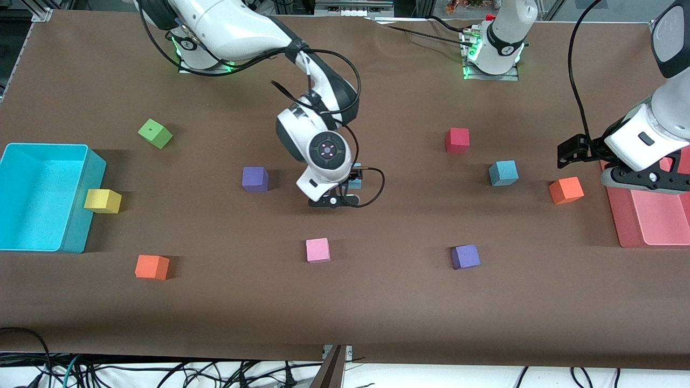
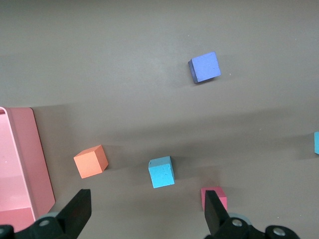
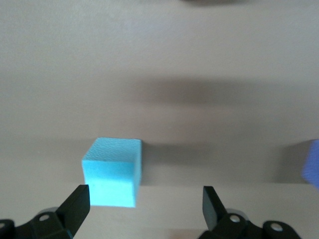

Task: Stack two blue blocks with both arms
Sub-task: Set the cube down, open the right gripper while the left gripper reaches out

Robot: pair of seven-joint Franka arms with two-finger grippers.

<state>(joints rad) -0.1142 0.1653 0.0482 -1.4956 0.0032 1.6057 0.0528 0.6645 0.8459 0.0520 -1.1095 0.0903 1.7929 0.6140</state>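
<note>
Brown cloth covers the table [image 1: 377,302], the largest thing in the front view. At nine o'clock stands the big cyan plastic bin [image 1: 43,196]; at three o'clock lies the flat pink plastic tray [image 1: 655,223], cut off by the frame edge.

The white jointed right arm [image 1: 242,32] reaches to the centre. Its black two-finger right gripper [image 1: 337,196] hangs low over one small sky-blue foam cube [image 1: 354,182], fingers spread, the cube just off centre between them in the right wrist view [image 3: 112,172]. The left gripper [image 1: 579,151], fingers also apart, waits over the table beside the tray.

The second sky-blue foam cube [image 1: 503,173] rests on the cloth toward three o'clock, well apart from the first.

Progress, as judged: nothing is gripped or stacked; both pick-ups and the stacking remain.

From the front, the right arm's wrist hides most of the central cube.
</note>
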